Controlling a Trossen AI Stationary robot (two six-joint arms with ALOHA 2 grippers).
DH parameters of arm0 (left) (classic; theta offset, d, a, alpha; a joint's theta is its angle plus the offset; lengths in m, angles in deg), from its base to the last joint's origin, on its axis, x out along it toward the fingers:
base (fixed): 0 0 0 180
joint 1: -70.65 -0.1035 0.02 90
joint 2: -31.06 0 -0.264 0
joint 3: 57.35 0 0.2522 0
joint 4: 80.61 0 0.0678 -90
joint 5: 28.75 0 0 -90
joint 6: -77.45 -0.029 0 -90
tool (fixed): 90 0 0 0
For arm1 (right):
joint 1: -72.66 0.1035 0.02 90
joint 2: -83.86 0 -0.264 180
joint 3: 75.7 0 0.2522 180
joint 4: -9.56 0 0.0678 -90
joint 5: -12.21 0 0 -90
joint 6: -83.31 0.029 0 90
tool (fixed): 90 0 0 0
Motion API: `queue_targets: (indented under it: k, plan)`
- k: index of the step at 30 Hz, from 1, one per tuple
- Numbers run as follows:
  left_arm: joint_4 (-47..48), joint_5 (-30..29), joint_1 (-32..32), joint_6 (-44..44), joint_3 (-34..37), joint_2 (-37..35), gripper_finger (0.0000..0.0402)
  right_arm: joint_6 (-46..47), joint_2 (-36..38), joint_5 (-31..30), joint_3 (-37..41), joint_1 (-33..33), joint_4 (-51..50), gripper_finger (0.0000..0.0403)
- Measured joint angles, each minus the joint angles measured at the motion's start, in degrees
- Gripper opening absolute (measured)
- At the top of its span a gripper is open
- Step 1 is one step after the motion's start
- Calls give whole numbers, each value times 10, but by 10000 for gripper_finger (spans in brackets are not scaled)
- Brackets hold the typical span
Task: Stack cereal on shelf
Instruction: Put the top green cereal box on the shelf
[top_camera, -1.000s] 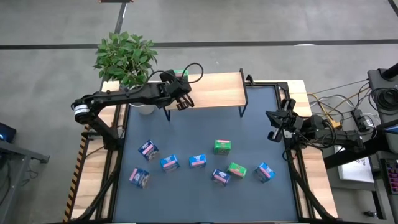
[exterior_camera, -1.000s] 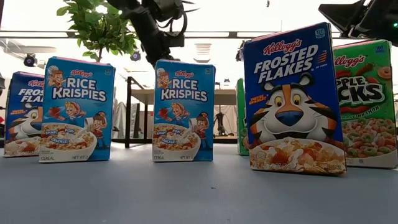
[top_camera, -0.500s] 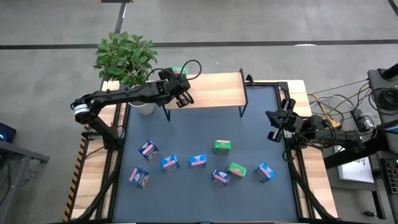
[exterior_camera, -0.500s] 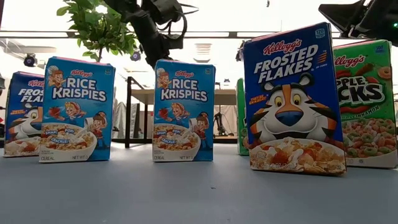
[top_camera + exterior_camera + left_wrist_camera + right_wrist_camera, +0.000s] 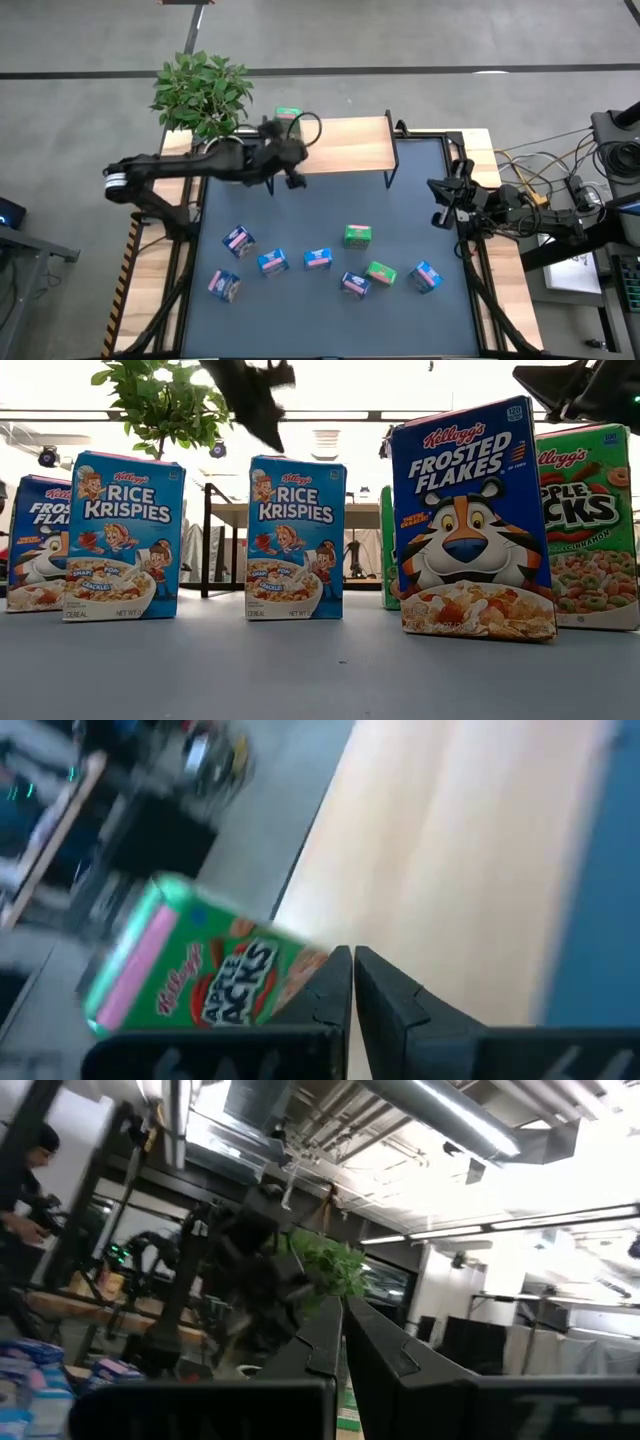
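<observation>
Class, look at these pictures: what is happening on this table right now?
A two-armed robot is putting small cereal boxes onto a wooden shelf. One green box is at the shelf's back edge, and the left gripper, shut and empty, is over the shelf's front edge near it. Eight more boxes, such as a green one, wait on the dark tabletop. The right gripper is shut, parked at the table's right side.
</observation>
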Motion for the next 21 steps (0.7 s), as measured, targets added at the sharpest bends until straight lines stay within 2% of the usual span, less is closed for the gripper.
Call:
queue_targets:
  k: [5, 12, 16, 21]
  plan:
    - [-34, 47, 103, 1, 42, -78, 0, 69, -1, 46, 0, 0, 21, 9]
    - [-161, 75, 215, -14, 181, -200, 0, 144, -14, 63, -3, 0, 20, 9]
    - [-252, 75, 247, -14, 264, -257, 0, 160, -41, 63, -23, 0, 20, 9]
    - [-329, 75, 253, -4, 340, -304, 0, 168, -110, 63, -77, 0, 14, 9]
